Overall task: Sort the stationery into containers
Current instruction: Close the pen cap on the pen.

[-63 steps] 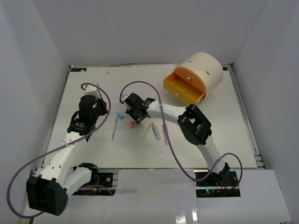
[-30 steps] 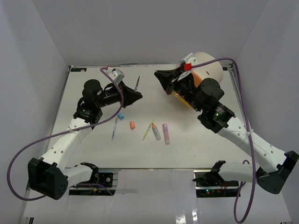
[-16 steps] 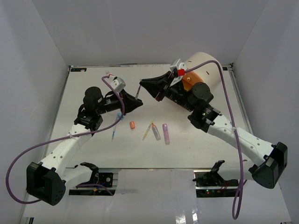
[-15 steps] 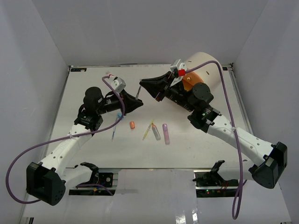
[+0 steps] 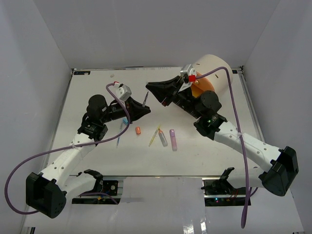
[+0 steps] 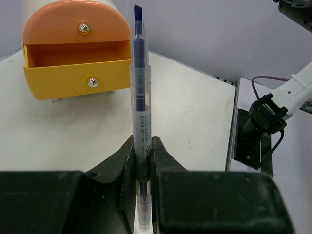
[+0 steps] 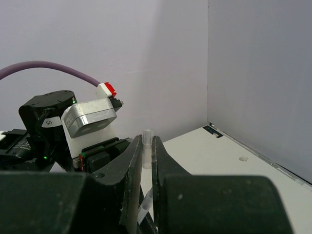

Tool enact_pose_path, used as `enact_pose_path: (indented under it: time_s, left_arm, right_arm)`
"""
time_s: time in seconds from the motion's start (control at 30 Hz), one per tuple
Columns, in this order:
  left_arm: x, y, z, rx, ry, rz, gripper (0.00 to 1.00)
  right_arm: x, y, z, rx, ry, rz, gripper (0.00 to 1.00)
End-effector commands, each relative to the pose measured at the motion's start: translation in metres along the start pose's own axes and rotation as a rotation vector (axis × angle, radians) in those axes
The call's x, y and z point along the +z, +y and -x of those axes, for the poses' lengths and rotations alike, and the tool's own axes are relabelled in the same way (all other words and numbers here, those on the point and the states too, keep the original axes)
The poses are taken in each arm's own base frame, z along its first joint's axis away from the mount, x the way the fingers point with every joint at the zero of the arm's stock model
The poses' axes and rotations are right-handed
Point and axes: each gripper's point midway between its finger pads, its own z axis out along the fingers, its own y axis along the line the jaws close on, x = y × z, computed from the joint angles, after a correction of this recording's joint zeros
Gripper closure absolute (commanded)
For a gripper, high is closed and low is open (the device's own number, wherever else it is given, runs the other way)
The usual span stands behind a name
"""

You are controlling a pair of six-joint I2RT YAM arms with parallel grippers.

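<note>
Holding a blue pen [image 6: 140, 97] in the left gripper [image 6: 142, 146], jaws pinched narrow on the lower barrel, with the bare chisel tip sticking well clear of the fingers. The right gripper [image 7: 146, 146] is clamped tight on a small clear cap [image 7: 146, 135], which pokes out from between its fingers. From above, the two grippers sit nose to nose. The pen tip is still below the right fingertips, with a clear gap between them. I read this as capping the pen in mid-air before it goes in a drawer.

To do it well, I need the cap's open end facing the tip. I can't tell from here which end leads, so I check that first. Next I line the cap's axis up with the barrel, as neither view shows me they're square. Then I close slowly, left gripper rigid and the right doing the pushing. The grip is low on a slick barrel, so I watch for the pen sliding back through the left jaws. I stop once the cap seats, with no extra force.

Ahead of the left gripper, beyond the pen tip, the yellow drawer [image 6: 68, 78] stands open. The other pens [image 5: 172, 139] lie on the table [image 5: 219, 151] below both grippers.
</note>
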Motion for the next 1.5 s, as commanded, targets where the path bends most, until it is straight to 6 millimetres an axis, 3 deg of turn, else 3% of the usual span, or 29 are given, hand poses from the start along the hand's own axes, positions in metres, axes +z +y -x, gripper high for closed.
enact_pose_path:
  time_s: [0.0,1.47]
  left_arm:
    - [-0.003,-0.009,0.011,0.042,-0.04,-0.02,1.0]
    - [-0.006,-0.021,0.02,0.065,-0.107,-0.044,1.0]
  right_arm:
    - [0.0,0.001,0.023,-0.005,-0.097,-0.005,0.92]
    - [-0.007,0.004,-0.005,0.073,-0.063,0.014,0.92]
